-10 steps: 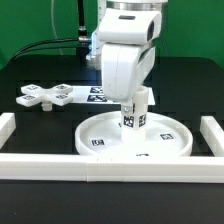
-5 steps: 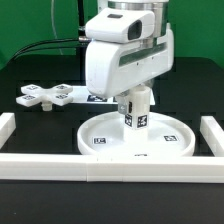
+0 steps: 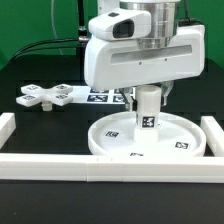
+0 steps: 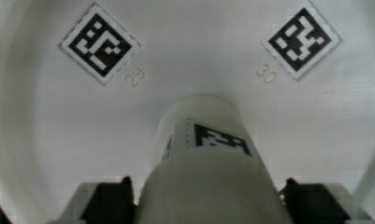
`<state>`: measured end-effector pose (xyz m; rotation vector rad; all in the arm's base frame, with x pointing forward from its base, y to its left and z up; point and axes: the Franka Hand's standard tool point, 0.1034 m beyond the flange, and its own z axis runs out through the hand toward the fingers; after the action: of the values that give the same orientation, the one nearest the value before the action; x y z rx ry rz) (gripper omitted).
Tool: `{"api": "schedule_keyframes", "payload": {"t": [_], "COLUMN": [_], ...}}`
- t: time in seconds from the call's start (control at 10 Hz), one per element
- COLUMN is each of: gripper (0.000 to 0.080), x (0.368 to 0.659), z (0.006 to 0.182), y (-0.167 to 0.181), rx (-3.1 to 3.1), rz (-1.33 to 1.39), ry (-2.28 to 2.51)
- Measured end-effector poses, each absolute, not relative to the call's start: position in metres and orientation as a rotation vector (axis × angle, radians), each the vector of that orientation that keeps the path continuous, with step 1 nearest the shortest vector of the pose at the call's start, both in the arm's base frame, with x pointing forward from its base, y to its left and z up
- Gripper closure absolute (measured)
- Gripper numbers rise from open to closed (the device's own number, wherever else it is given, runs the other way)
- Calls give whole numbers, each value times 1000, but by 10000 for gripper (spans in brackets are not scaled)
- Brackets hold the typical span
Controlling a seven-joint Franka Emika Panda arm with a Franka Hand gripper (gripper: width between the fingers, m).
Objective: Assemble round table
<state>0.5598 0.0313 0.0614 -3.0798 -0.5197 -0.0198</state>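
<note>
You have the jaws pinching the short cylindrical leg [image 3: 147,108] upright at the middle of the round disc [image 3: 172,128], apparently to seat it there, while the cross-shaped foot piece [image 3: 45,96] lies apart on the counter [image 3: 30,70].

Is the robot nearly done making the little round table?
Not yet; no joint looks finished. The gripper holds the leg upright on the disc; I cannot tell if it's fastened. The cross foot lies apart at the exterior view's left, not yet attached.

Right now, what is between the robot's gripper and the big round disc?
The short leg stands upright on the disc, its top in the gripper; the exterior view shows it.
</note>
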Motion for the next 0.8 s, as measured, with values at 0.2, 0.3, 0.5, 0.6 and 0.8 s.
{"api": "schedule_keyframes", "payload": {"t": [0.2, 0.3, 0.5, 0.6, 0.8], "gripper": [390, 390, 390, 390, 390], "x": [559, 559, 558, 558, 558], "z": [61, 61, 61, 61, 61], "y": [34, 38, 40, 41, 42], "rx": [-3097, -3099, -3090, -3053, -2981], "rz": [-18, -13, -6, 1, 14], "ry": [-327, -96, 301, 524, 789]}}
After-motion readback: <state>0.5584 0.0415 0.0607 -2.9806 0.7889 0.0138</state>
